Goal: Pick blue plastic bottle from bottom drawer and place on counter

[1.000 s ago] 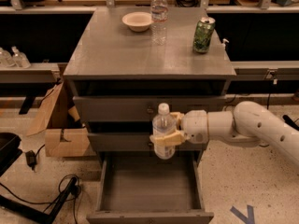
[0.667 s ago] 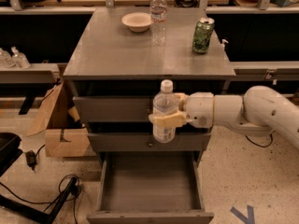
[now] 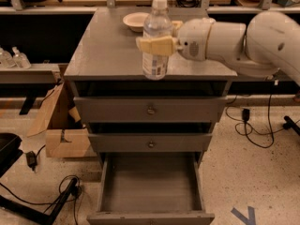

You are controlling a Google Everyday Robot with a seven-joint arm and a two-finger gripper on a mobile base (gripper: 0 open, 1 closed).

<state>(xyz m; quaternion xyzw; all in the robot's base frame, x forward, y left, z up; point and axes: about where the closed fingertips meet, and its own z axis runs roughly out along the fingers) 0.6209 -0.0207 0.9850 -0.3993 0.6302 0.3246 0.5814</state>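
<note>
My claw (image 3: pixel 158 46) is clamped round the blue plastic bottle (image 3: pixel 155 65), held upright about over the counter's (image 3: pixel 105 50) front edge. The bottom drawer (image 3: pixel 150 189) below the counter stands open with the bottle out, so I judge only the set-down is left.

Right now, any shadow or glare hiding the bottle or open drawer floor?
Camera view: even light, no glare on the blue plastic bottle, clamped in the gripper at the front edge of the counter; shadow fills the recesses above the two closed drawer fronts; the bottom drawer floor is dim but readable.
</note>
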